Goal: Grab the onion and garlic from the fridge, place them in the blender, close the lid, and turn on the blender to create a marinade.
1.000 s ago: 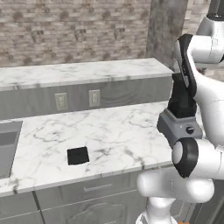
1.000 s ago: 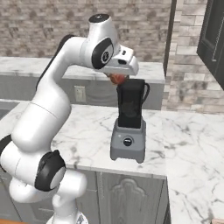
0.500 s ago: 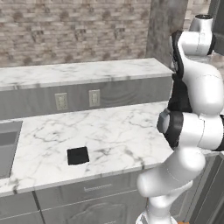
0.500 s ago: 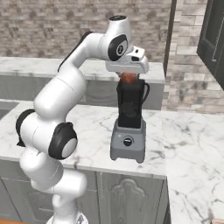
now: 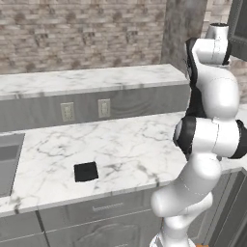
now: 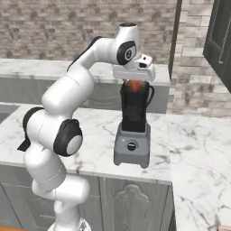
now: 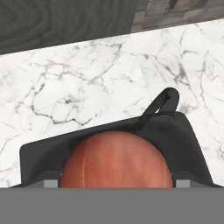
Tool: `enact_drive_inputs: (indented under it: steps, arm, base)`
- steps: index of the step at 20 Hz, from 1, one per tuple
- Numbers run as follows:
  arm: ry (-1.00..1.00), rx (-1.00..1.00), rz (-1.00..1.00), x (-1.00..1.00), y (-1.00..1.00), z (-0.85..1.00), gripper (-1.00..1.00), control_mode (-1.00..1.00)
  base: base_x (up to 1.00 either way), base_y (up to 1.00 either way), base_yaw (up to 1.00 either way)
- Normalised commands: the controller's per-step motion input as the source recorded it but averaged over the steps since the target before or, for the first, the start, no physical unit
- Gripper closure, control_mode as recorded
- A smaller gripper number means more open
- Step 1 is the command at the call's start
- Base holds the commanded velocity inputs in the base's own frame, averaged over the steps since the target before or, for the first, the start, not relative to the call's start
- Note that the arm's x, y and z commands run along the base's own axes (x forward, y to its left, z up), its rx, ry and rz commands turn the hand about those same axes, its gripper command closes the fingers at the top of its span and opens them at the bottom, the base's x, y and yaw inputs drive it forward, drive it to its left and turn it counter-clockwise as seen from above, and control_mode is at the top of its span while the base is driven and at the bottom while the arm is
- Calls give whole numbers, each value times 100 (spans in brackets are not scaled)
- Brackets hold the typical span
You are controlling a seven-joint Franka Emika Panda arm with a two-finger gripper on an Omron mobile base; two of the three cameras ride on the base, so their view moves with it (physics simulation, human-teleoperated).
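Left base view: the lid [image 5: 86, 171], a flat matte black square, lies on the veined white marble counter [image 5: 130, 149], well to the arm's left.
Right base view: the gripper [image 6: 135, 81] hangs directly over the blender [image 6: 133, 126], whose tall square black jar sits on a grey wedge base.
Hand view: the onion [image 7: 115, 161], smooth, round and reddish-orange, is clamped in the gripper, just above the open jar.
Writing: none legible.

The worktop [image 5: 125, 144] looked like polished white marble with grey veins. The lid [image 5: 86, 171] near its front edge was matt black. The blender [image 6: 133, 131] had a dark, slightly translucent jar on a dull grey plastic-looking base. The onion [image 7: 116, 161] was smooth, faintly glossy reddish-orange. The wall [image 5: 72, 34] behind was rough brick.
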Motion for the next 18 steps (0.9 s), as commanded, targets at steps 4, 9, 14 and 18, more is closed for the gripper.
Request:
enact_drive_inputs:
  steps: [4, 9, 14, 18]
  arm:
    - [0, 0, 0, 17, -5, -15, 100, -100]
    - [0, 0, 0, 25, 0, -2, -100, -100]
    - [0, 0, 0, 0, 1, 3, -100, -100]
    - [0, 0, 0, 0, 16, 13, -100, -100]
  base:
    - [0, 0, 0]
    - [0, 0, 0]
    - [0, 0, 0]
    - [0, 0, 0]
